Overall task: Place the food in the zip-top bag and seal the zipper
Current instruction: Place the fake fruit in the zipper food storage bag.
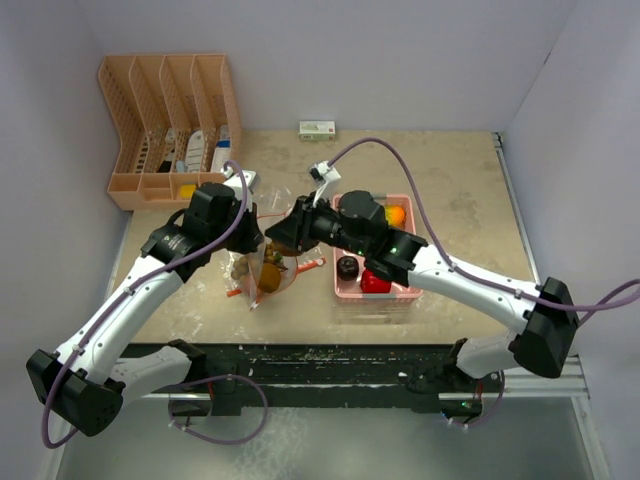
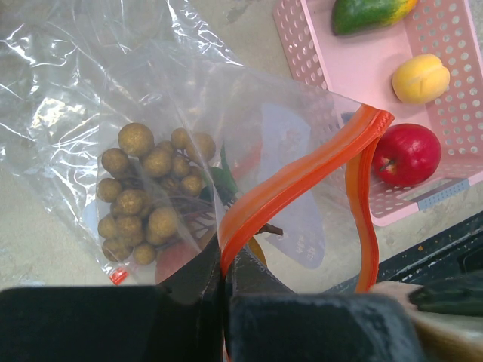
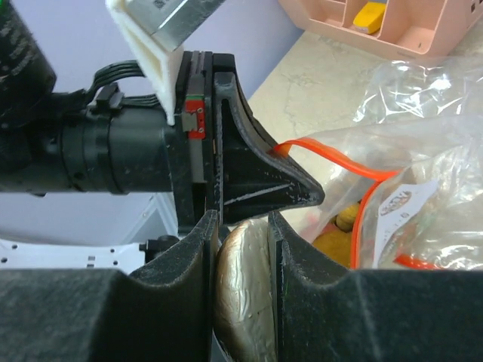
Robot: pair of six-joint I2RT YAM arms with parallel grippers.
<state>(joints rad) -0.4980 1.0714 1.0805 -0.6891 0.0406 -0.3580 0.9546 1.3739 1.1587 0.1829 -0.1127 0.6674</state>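
Observation:
The clear zip-top bag (image 1: 262,272) with an orange zipper (image 2: 302,177) lies between the arms. It holds a cluster of small tan balls (image 2: 147,188) and something orange-yellow (image 3: 332,245). My left gripper (image 2: 224,260) is shut on the zipper rim and holds the mouth open. My right gripper (image 3: 243,222) is shut on a long brown, potato-like thing, right by the left gripper's fingers (image 3: 256,173) at the bag's mouth. The pink basket (image 2: 339,60) holds a red apple (image 2: 407,154), a yellow peach (image 2: 420,78), a green-orange mango (image 2: 370,11) and a dark ball (image 1: 348,267).
A peach desk organiser (image 1: 170,120) stands at the back left. A small white box (image 1: 317,128) lies at the back wall. The basket sits right of the bag, near the table's dark front edge (image 1: 330,355).

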